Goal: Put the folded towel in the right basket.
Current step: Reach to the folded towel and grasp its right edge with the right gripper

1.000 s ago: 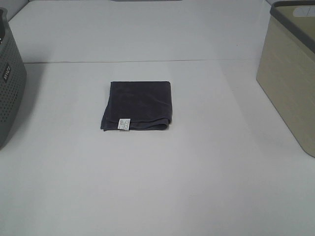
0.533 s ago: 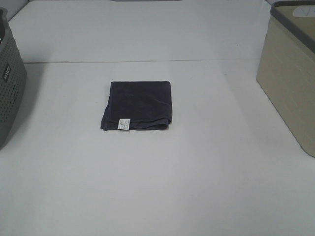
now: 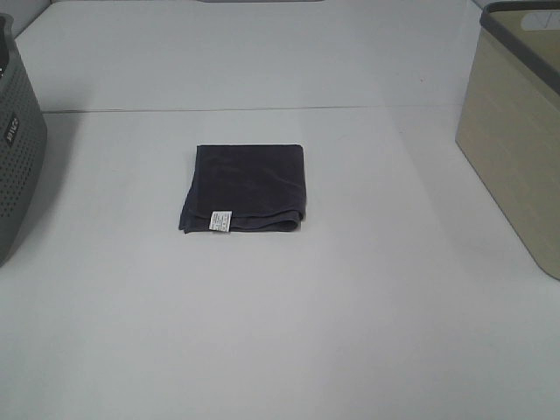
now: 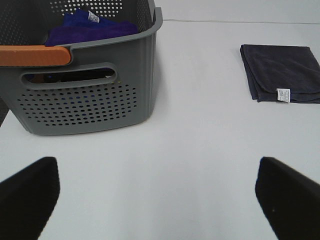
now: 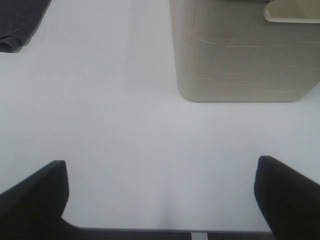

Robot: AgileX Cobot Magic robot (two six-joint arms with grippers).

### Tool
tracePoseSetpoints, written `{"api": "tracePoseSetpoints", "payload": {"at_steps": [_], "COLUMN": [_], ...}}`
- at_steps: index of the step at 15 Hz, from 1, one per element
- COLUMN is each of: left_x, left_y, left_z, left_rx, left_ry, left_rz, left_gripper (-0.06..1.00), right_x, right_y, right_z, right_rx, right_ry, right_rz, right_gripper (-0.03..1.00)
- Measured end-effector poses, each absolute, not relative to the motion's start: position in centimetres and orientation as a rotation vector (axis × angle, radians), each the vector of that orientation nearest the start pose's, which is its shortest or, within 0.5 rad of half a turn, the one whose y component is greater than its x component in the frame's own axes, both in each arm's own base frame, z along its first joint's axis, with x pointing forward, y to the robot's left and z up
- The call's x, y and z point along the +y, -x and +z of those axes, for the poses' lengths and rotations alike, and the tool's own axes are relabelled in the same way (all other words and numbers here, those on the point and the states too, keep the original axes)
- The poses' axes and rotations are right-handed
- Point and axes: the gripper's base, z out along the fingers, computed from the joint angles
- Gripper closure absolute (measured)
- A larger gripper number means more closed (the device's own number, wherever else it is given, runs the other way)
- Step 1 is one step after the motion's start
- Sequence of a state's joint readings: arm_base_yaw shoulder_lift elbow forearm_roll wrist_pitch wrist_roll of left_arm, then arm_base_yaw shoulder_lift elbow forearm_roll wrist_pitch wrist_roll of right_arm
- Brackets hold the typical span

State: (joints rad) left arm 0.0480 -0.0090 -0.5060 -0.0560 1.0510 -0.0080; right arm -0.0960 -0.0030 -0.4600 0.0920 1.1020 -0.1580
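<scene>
The folded towel (image 3: pixel 245 187) is dark grey with a small white label and lies flat in the middle of the white table. It also shows in the left wrist view (image 4: pixel 281 79) and partly in the right wrist view (image 5: pixel 20 22). The right basket (image 3: pixel 518 122) is beige with a grey rim and stands at the right edge; it also shows in the right wrist view (image 5: pixel 245 50). My left gripper (image 4: pixel 157 200) is open and empty, well short of the towel. My right gripper (image 5: pixel 160 197) is open and empty, in front of the beige basket. Neither arm shows in the exterior view.
A grey perforated basket (image 3: pixel 16 149) with an orange handle (image 4: pixel 32 55) stands at the left edge and holds purple and blue cloths (image 4: pixel 92 27). A seam (image 3: pixel 262 109) crosses the table behind the towel.
</scene>
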Motion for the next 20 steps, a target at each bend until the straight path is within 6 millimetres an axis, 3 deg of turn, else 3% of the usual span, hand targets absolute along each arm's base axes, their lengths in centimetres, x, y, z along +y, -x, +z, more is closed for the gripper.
{"api": "tracePoseSetpoints", "payload": {"at_steps": [20], "left_x": [-0.47], "left_y": [0.65], "left_z": [27.98], "left_rx": [2.018], "left_ry": [0.054], "left_rz": [-0.041], "left_gripper": [-0.05], "right_x": [0.6], "right_y": [0.12], "right_z": [26.46], "right_rx": [2.148], "right_ry": [0.074], "right_rz": [-0.063], "right_gripper": [0.0]}}
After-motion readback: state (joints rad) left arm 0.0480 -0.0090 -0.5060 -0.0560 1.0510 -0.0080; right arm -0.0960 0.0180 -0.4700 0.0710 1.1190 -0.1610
